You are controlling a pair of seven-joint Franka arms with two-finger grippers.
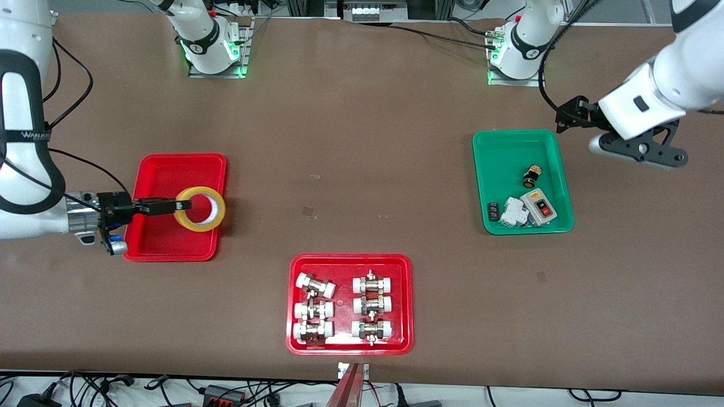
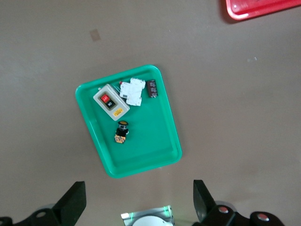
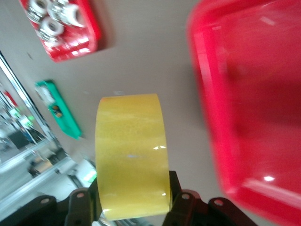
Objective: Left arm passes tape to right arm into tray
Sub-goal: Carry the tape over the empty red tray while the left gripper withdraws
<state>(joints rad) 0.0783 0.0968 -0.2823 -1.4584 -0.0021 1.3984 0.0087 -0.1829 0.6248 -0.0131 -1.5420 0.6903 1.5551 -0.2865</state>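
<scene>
The front view alone shows both arms at once. The right gripper (image 1: 176,206) hangs over the tray (image 1: 169,169), near the right arm's end of the table, clenched on the rim of the tape (image 1: 200,208); the roll is held up over the tray's edge that faces the table's middle. The right wrist view adds what the front one hides: the tape's (image 3: 132,155) broad yellow band seen side on, pinched between the black fingers (image 3: 181,205), with the tray (image 3: 244,108) blurred below.

The left gripper (image 1: 642,150) waits in the air off the green tray's (image 1: 512,141) edge, toward the left arm's end of the table. Only the left wrist view shows its fingers (image 2: 70,202) spread wide apart, holding nothing, beside the green tray (image 2: 155,157).

The right arm's band reads "WANJIE" or similar, too small to be sure.

The green tray holds a push button (image 1: 531,177), a grey switch box (image 1: 538,207) with a red key, a white breaker (image 1: 515,213) and a small black part (image 1: 493,211). The second red tray (image 1: 350,263), at the table's edge nearest the front camera, holds six white-capped metal fittings (image 1: 315,285) in two columns
</scene>
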